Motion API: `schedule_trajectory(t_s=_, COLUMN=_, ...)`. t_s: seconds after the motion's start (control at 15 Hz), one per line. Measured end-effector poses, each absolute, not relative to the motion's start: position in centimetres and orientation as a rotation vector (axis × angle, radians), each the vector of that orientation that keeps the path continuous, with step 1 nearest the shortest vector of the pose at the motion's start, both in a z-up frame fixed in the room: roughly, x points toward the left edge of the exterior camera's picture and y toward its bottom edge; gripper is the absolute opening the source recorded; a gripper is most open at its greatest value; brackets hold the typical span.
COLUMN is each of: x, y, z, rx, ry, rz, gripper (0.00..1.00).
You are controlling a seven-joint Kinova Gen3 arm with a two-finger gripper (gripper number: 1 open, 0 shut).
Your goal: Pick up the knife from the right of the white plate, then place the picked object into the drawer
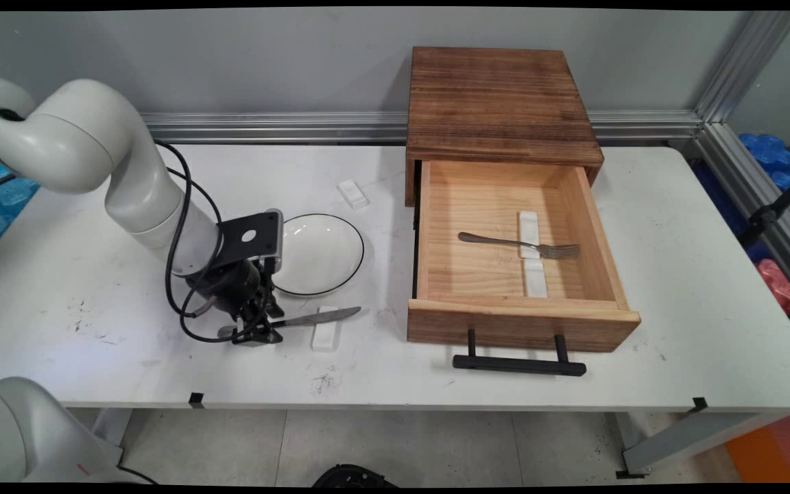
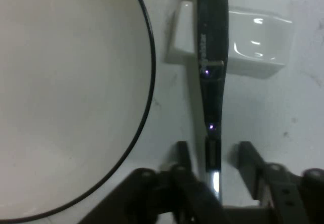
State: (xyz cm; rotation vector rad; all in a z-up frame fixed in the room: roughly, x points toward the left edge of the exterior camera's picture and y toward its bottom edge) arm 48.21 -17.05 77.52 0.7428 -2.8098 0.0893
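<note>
Black gripper point(image 2: 211, 155) fingers rise from the hand view's bottom edge, spread apart on either side of the butter knife point(image 2: 211, 72) handle, with a gap showing on each side, so the claw is released and grips nothing. That view shows the knife lying across a small white cutlery rest point(image 2: 255, 47), with the black-rimmed white plate point(image 2: 66, 97) just beside it.

From above, the gripper point(image 1: 256, 331) is low over the table point(image 1: 93, 288) at the knife's point(image 1: 316, 318) handle end, the blade pointing right over the rest point(image 1: 326, 337), the plate point(image 1: 319, 252) just behind. Only this view shows a second rest point(image 1: 353, 194) farther back, and the wooden box point(image 1: 498, 103) with its drawer point(image 1: 429, 261) pulled open, holding a fork point(image 1: 518, 243) laid across another white rest point(image 1: 532, 271); its black handle point(image 1: 518, 363) faces the near edge.
</note>
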Motion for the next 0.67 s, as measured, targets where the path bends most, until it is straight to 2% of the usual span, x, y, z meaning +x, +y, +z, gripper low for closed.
schedule_trajectory(t_s=0.67, x=49.5, y=-17.6, z=78.7, rx=0.729, ry=-2.834, rz=0.096, gripper=0.00)
